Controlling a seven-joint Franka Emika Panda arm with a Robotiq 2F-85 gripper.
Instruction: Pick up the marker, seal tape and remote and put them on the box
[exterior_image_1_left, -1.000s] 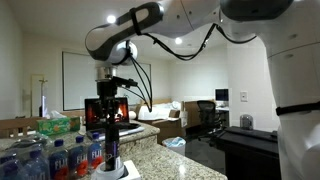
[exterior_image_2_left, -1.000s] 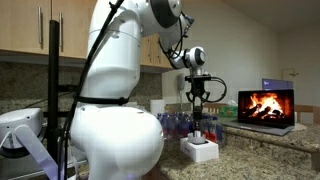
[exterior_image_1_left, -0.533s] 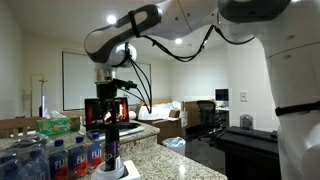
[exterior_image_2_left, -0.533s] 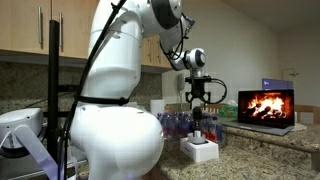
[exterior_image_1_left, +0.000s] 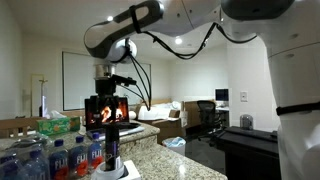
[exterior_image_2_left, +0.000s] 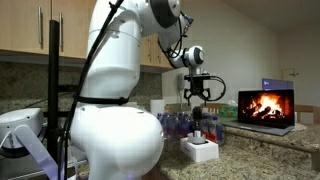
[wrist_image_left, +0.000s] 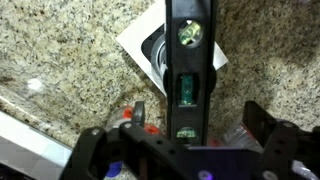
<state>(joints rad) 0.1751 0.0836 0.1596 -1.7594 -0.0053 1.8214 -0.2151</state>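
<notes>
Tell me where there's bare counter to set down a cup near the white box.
Bare granite runs between the box and the laptop. On the box's other side, water bottles crowd the counter, and the spirit level sits on the box.

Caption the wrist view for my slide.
Open tool flanking the black spirit level, which crosses the white box on the granite counter.

Dim, warm indoor light — exterior views grainy, wrist view softly blurred.
</notes>
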